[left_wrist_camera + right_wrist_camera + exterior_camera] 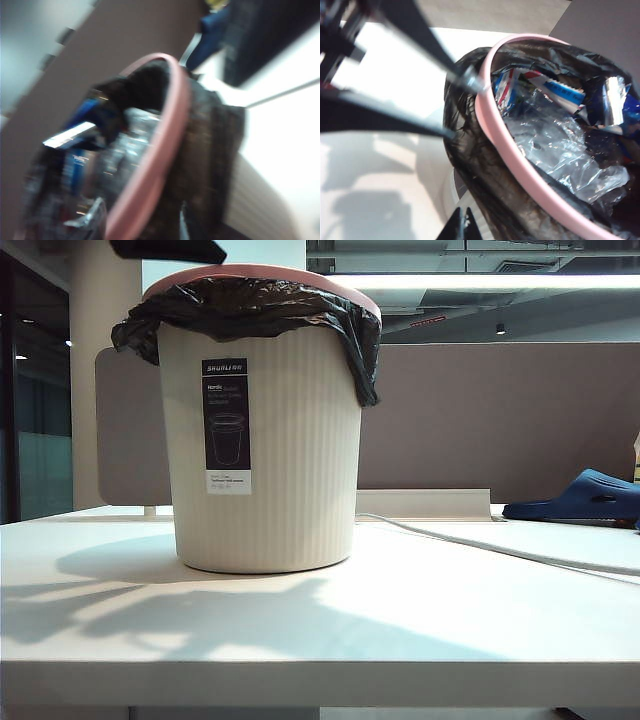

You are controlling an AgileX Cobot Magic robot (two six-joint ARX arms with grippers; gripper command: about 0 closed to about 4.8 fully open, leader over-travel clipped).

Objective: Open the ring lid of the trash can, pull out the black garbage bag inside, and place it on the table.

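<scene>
The trash can [268,470] stands upright on the table [400,620], left of the middle in the exterior view, its tall label facing the camera. The ring lid [262,273] sits on the rim, and the edge of the black garbage bag [250,308] spills out from under it and drapes down the ribbed wall, hanging lowest on the right side. A dark blue slipper [585,498] lies well apart at the far right of the table.

In the right wrist view the bag lines the can and holds crumpled clear plastic [560,145] and a blue, red and white wrapper [555,90].

The left gripper is at the ring lid's edge, its fingertips on either side of the pink hoop; the right gripper is closed.

The left wrist view is badly blurred: the ring lid [165,145] and the bag [210,150] fill it, and the left gripper, part open, is hard to make out.
</scene>
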